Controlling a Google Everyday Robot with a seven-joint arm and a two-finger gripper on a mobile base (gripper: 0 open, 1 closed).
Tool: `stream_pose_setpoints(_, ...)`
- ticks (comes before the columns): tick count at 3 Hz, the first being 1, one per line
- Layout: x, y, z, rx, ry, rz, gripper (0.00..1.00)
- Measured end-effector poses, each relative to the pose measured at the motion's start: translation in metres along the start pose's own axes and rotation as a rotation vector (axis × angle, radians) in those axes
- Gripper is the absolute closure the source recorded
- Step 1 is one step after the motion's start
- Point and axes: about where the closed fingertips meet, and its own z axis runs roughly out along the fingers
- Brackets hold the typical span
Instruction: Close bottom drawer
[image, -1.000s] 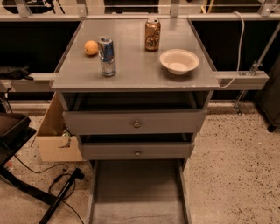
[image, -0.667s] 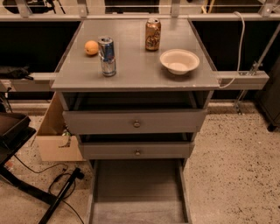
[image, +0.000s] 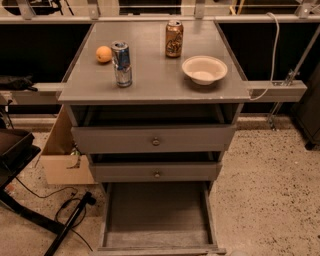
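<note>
The bottom drawer (image: 157, 215) of the grey cabinet (image: 150, 75) is pulled far out toward the camera. Its long, shallow plank tray is empty. Its low front panel (image: 157, 250) lies at the bottom edge of the view, and its knob is out of view. Above it, the middle drawer (image: 156, 172) and the top drawer (image: 155, 140) each stand a little way out and show a round metal knob. The gripper is not in view.
On the cabinet top stand an orange (image: 103, 53), a blue can (image: 121, 63), a brown can (image: 173, 38) and a white bowl (image: 204, 69). A cardboard box (image: 62, 155) sits on the floor to the left. A black frame (image: 20, 160) and cables lie at lower left.
</note>
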Motion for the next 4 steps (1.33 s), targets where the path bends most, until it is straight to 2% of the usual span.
stream_pose_setpoints(1, -0.011, -0.012, -0.002, 0.021, -0.009, -0.007, 1.00)
stream_pose_setpoints(3, -0.064, -0.064, -0.004, 0.101, -0.051, -0.034, 1.00)
stream_pose_setpoints(4, -0.063, -0.063, -0.004, 0.101, -0.051, -0.034, 1.00)
